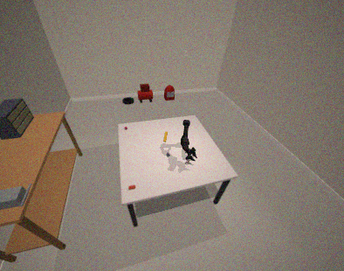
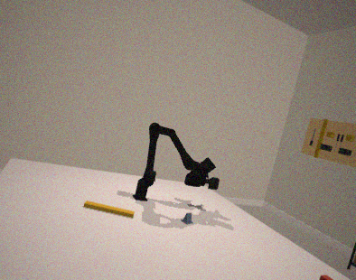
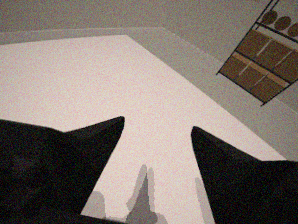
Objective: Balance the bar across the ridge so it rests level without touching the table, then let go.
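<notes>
A yellow bar (image 1: 165, 136) (image 2: 108, 209) lies flat on the white table (image 1: 145, 184) (image 2: 46, 244), left of the arm's base. A small blue ridge (image 2: 187, 219) (image 1: 168, 154) stands on the table in the arm's shadow, apart from the bar. My gripper (image 2: 208, 182) (image 1: 192, 156) (image 3: 157, 125) hangs above the table, past the ridge and away from the bar. Its fingers stand apart with nothing between them; the wrist view shows only bare table and shadow between the two dark fingers.
A small red block (image 1: 132, 187) lies near the table's front left corner and a red dot (image 1: 126, 128) at its back left. An orange workbench (image 1: 27, 175) stands to the left. Red objects (image 1: 145, 93) sit on the floor by the back wall.
</notes>
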Controlling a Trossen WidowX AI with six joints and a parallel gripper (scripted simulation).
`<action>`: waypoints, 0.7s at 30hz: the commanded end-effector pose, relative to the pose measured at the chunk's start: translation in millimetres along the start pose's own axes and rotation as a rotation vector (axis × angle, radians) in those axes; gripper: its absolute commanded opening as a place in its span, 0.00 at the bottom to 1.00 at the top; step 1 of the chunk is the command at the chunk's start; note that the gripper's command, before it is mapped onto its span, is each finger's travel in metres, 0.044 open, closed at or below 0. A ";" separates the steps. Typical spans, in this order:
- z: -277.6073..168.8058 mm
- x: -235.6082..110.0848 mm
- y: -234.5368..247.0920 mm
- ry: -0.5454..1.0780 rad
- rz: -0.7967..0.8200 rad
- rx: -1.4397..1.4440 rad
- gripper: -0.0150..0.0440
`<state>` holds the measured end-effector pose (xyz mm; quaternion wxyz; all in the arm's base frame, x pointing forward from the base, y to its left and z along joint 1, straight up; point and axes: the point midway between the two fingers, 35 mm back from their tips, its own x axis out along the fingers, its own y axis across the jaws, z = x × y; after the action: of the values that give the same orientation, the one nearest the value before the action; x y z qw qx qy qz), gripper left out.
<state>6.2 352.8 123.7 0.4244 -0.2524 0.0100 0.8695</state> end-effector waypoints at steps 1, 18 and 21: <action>-9.1 -11.9 -17.0 0.033 -0.055 0.015 0.79; -65.2 -75.7 -74.2 0.227 -0.272 0.103 0.79; -75.4 -88.9 -81.5 0.263 -0.305 0.116 0.79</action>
<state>128.2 328.5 114.1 0.5468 -0.3249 0.0705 0.7684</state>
